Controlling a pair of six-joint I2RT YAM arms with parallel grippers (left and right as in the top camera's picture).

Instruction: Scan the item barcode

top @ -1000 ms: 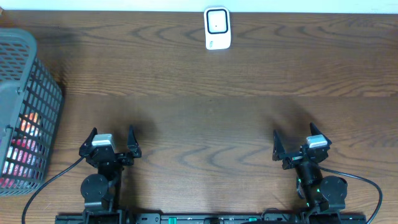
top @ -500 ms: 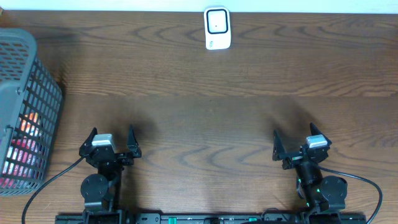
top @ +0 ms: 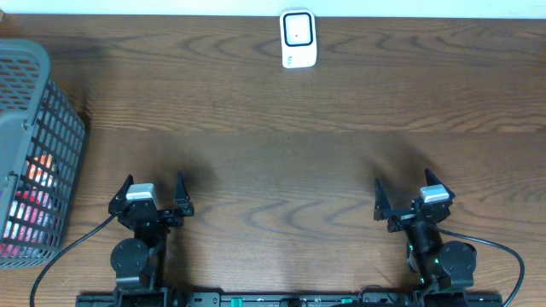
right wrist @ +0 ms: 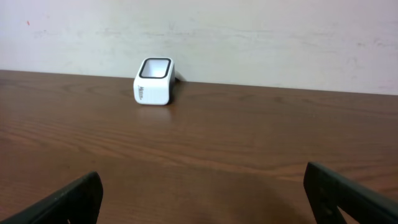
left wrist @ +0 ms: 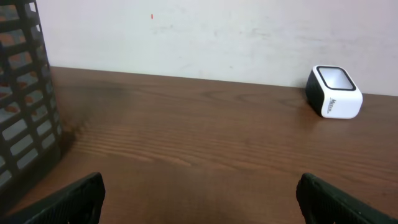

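A white barcode scanner [top: 298, 38] with a dark-rimmed window stands at the table's far edge; it also shows in the left wrist view [left wrist: 334, 92] and the right wrist view [right wrist: 154, 81]. Red and pink items [top: 32, 200] lie inside the grey mesh basket [top: 34, 145] at the left; what they are is hard to tell through the mesh. My left gripper [top: 152, 194] rests open near the front edge, left of centre, holding nothing [left wrist: 199, 193]. My right gripper [top: 411, 198] is open too, at the front right, with bare wood between its fingers [right wrist: 205, 196].
The basket's dark wall [left wrist: 25, 93] rises at the left of the left wrist view. A pale wall [right wrist: 249, 37] stands right behind the scanner. Brown wooden tabletop [top: 281, 162] spreads between the grippers and the scanner.
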